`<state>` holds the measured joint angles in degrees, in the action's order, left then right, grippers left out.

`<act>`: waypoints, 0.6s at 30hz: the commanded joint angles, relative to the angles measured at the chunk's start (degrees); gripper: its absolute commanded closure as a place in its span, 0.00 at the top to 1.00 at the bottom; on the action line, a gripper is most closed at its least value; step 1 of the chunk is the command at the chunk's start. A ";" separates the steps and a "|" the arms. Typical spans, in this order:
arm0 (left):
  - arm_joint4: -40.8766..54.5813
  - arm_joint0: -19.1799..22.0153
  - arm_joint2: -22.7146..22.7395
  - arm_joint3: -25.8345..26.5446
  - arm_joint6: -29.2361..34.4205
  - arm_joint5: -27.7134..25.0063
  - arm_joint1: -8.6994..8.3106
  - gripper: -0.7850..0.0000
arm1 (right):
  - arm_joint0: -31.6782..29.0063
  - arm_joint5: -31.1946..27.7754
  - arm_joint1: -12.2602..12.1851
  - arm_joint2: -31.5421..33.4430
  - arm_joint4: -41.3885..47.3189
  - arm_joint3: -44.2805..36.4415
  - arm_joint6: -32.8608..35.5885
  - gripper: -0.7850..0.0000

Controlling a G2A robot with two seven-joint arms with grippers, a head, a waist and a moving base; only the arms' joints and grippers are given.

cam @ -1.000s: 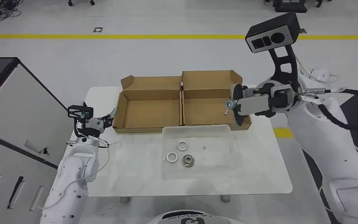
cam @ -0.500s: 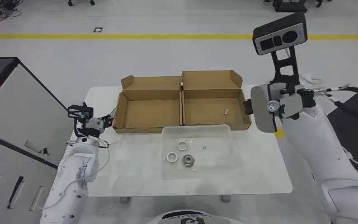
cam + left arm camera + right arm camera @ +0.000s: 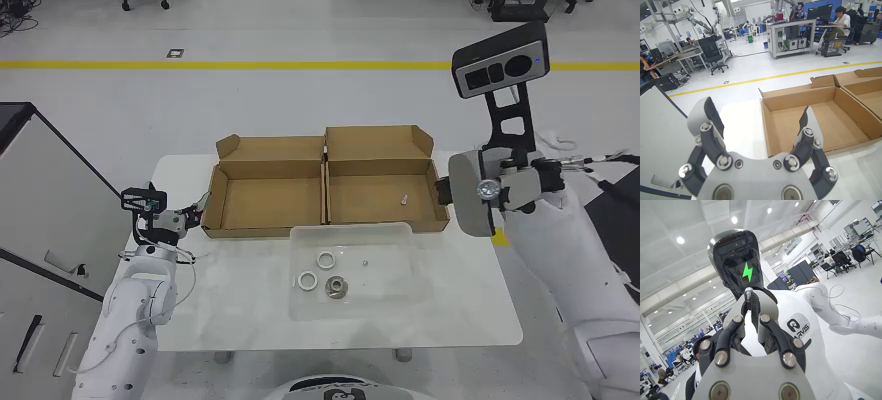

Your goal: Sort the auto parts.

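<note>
My right gripper [image 3: 487, 188] is raised off the table's right side, beyond the right cardboard box [image 3: 380, 150], and faces the head camera. It is shut on a small threaded bolt [image 3: 748, 294] that sticks out between its fingertips [image 3: 755, 306]. Another small bolt [image 3: 402, 198] lies in the right box. The left cardboard box [image 3: 268, 150] [image 3: 810, 123] is bare inside. My left gripper [image 3: 761, 113] [image 3: 190, 215] stands open just outside that box's left wall, holding nothing. A clear tray [image 3: 400, 300] holds two white rings [image 3: 325, 259] [image 3: 305, 282], a metal bearing [image 3: 337, 288] and a tiny part [image 3: 366, 263].
The two boxes sit side by side at the back of the white table [image 3: 450, 320], with the tray right in front of them. A grey panel [image 3: 50, 190] stands off the table's left edge. Bare tabletop lies left and right of the tray.
My right gripper has pulled back from over the right box, swung right and turned up toward the head camera, still holding the bolt. It has kept still for the last half second. The left arm is unmoved.
</note>
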<state>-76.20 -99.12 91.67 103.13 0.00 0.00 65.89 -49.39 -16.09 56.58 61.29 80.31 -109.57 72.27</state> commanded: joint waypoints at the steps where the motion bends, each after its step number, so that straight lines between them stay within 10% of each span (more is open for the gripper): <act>1: 0.00 0.00 0.00 0.00 0.00 0.00 0.00 1.00 | 0.00 0.00 0.00 0.00 0.00 0.00 0.00 0.00; 18: 0.00 0.00 0.00 0.00 0.00 0.00 0.00 1.00 | -1.87 1.48 -0.15 2.21 -3.59 -0.41 -2.21 0.00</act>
<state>-76.20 -99.12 91.67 103.13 0.00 0.00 65.89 -50.74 -15.33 56.55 62.57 78.29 -110.16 70.25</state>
